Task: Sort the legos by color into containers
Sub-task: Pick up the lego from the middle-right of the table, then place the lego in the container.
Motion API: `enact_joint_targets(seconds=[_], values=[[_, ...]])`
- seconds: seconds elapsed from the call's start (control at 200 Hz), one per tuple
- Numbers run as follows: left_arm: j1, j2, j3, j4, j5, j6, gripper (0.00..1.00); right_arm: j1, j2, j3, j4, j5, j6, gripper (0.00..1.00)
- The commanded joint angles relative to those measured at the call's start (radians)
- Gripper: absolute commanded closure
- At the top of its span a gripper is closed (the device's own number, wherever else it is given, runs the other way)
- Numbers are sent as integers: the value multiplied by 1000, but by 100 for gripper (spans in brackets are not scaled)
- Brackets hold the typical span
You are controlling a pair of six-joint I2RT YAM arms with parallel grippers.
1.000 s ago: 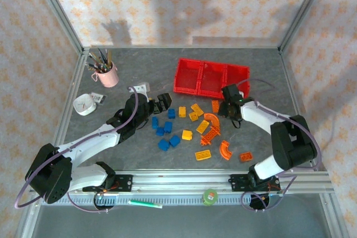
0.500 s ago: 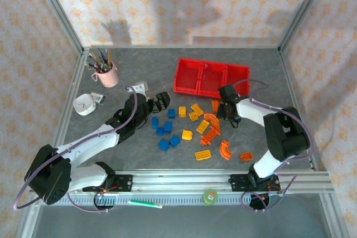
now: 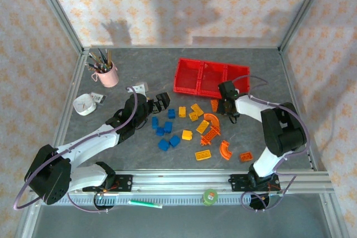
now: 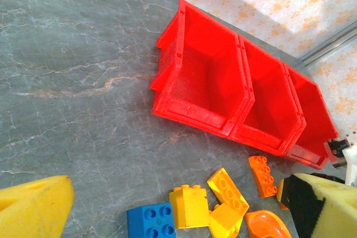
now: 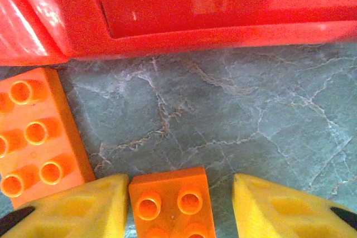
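– Right gripper (image 5: pixel 178 199) has slid closer to the red tray (image 5: pixel 167 4); what's it on?
– 1 orange brick (image 5: pixel 170 202) just short of the tray wall, jaws open astride it (left gripper (image 4: pixel 178 207) gapes empty too). I'd centre it, then close squarely.

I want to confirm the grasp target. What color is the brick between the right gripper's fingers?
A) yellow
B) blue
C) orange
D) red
C: the right wrist view shows an orange brick between the yellow fingers of the right gripper.
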Motion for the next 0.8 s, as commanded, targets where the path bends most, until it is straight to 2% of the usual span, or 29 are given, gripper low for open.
enact_joint_targets(seconds=[0.0, 0.4, 0.656, 0.796], values=[[-10, 5, 26, -24, -30, 12, 1, -4, 6, -17, -7, 25, -7, 52], [-10, 12, 34, -22, -18, 1, 1, -4, -59, -26, -37, 41, -7, 67], [-10, -39, 40, -51, -43, -12, 1, 39, -110, 119, -162, 81, -2, 68], [-1, -70, 51, -91, -66, 2, 1, 80, -80, 226, -169, 56, 14, 69]])
